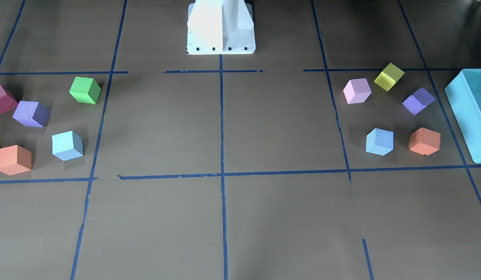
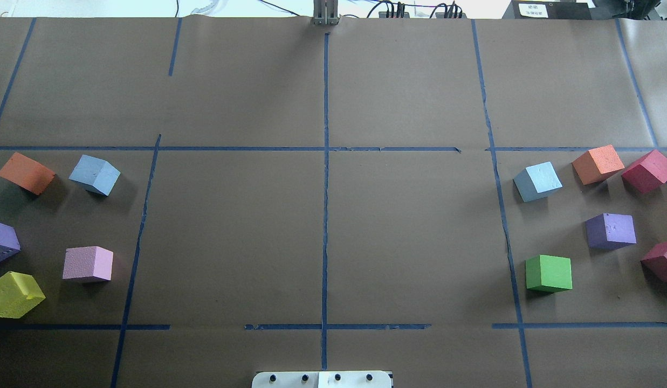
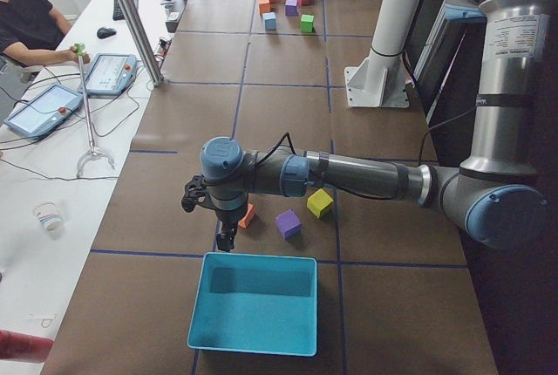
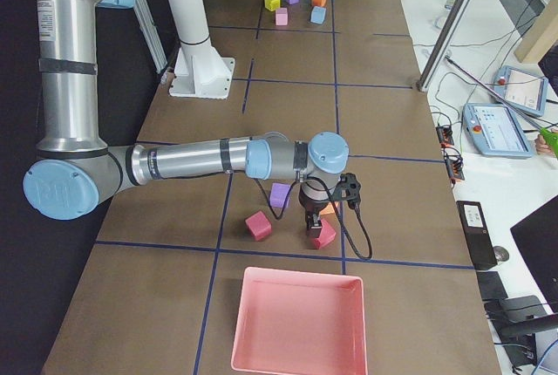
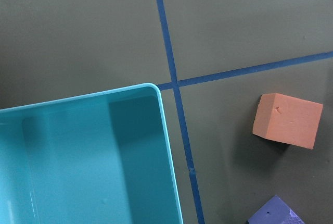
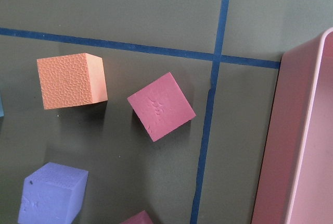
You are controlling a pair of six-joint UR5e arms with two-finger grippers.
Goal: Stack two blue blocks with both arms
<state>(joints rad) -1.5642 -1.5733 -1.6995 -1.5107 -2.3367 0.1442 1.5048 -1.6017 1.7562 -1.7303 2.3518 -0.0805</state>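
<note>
One pale blue block (image 2: 95, 174) lies on the robot's left side of the table, beside an orange cube (image 2: 26, 172); it also shows in the front view (image 1: 379, 141). The other pale blue block (image 2: 537, 181) lies on the robot's right side (image 1: 67, 145). They are far apart, each flat on the table. Both grippers are outside the overhead and front views. My left gripper (image 3: 225, 242) hangs by the teal box (image 3: 255, 303). My right gripper (image 4: 314, 237) hangs over a crimson cube (image 4: 326, 234). I cannot tell whether either is open. Neither wrist view shows fingers.
Purple (image 2: 611, 230), green (image 2: 549, 273), orange (image 2: 597, 164) and crimson (image 2: 649, 171) cubes surround the right-side blue block. Pink (image 2: 88, 264), yellow (image 2: 14, 293) and purple (image 2: 0, 242) cubes lie on the left side. A pink tray (image 4: 296, 323) and the white pedestal (image 1: 221, 27) also show.
</note>
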